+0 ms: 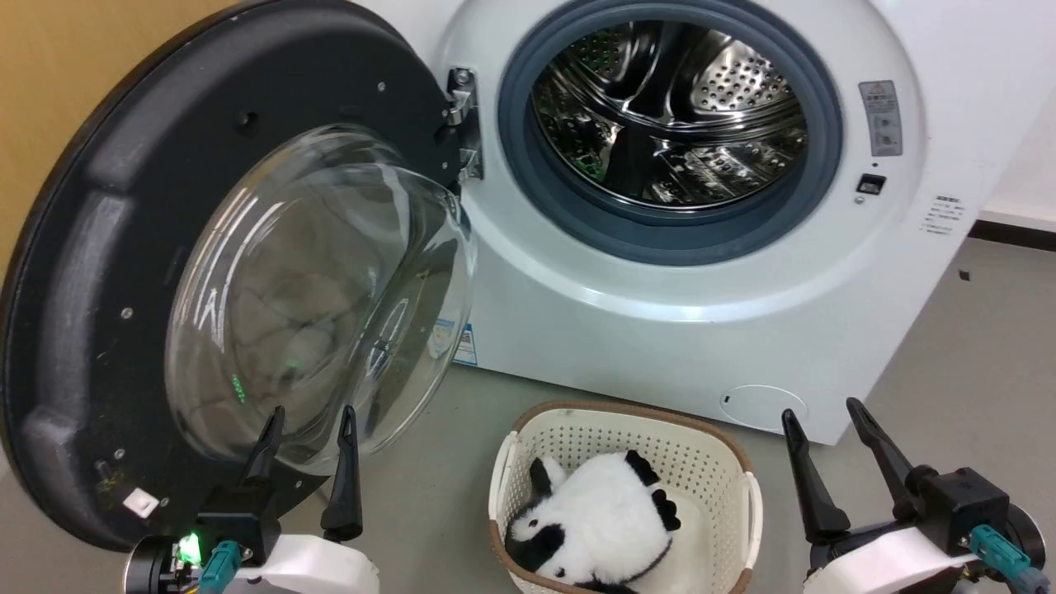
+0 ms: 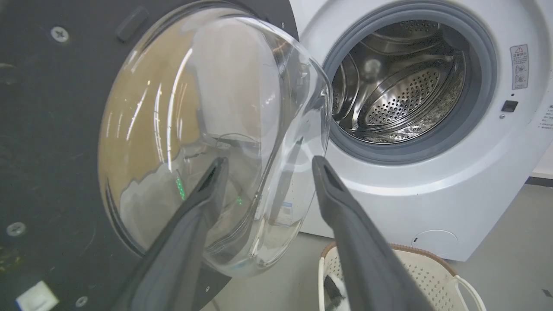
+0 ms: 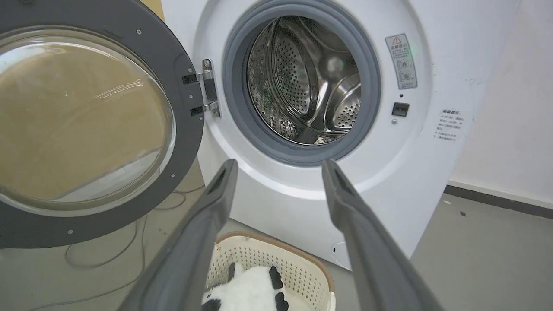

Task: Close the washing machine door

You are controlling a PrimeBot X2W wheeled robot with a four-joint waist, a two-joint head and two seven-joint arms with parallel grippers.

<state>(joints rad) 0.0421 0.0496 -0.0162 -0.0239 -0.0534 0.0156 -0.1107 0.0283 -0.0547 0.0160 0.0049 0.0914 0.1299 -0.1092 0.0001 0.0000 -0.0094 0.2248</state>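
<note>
Grey floor (image 1: 973, 346) before a white washing machine (image 1: 660, 313), its door (image 1: 91, 272) swung wide open on the left.
Left hand (image 1: 312, 411) is spread open, empty, fingers just in front of the door's glass bowl (image 1: 322, 289); contact cannot be told. Right hand (image 1: 822, 407) gapes empty beside a basket (image 1: 709, 462). Door's top edge is cut off.

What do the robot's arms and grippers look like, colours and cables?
Left gripper and right gripper each have two long, tapering dark fingers on a black block, with a glossy white forearm shell behind. A teal plug sits at each wrist; a green light glows on the left.
</note>
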